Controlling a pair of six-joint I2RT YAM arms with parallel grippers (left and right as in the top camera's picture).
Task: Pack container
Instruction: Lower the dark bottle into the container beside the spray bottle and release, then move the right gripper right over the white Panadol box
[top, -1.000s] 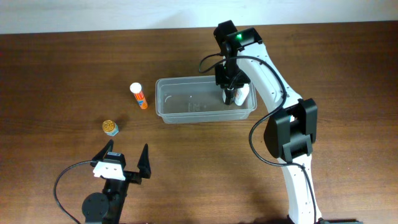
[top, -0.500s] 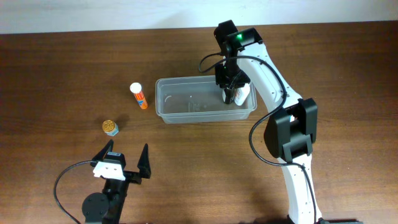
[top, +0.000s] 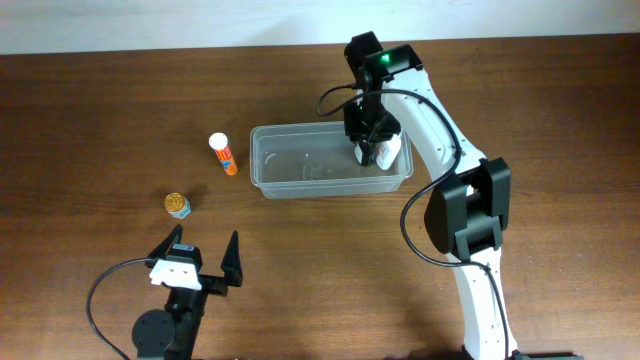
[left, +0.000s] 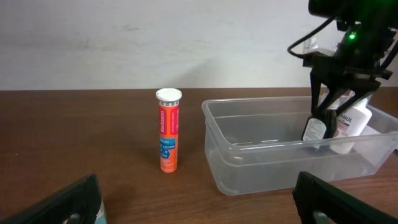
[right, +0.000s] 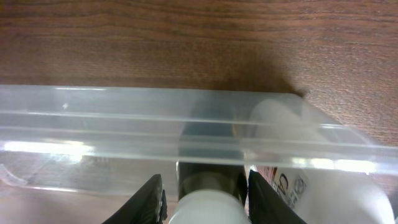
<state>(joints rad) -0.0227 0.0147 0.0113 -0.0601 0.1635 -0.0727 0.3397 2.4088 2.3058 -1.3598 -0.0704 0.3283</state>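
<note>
Right claw (top: 372, 150) opening around a small bottle (left: 314, 129), low inside the container (top: 265, 160), right end | container sits mid bench (top: 100, 120), white bottle (left: 354, 124) already in it | you have the orange tube (top: 223, 154) and small jar (top: 177, 204) left outside (both to its left) | left claw (top: 200, 255) spread, idle.

table (top: 100, 120): wood, dark brown, visible grain, smooth with a faint sheen
container (left: 261, 162): clear translucent plastic, smooth, glossy highlights along the rim
tube (left: 168, 134): glossy orange plastic, printed, white ribbed cap
white bottle (left: 353, 124): smooth white plastic, printed label
small bottle (left: 313, 129): dark body, pale label, material unclear
right arm (top: 440, 130): smooth white shell, black matt joints
</note>
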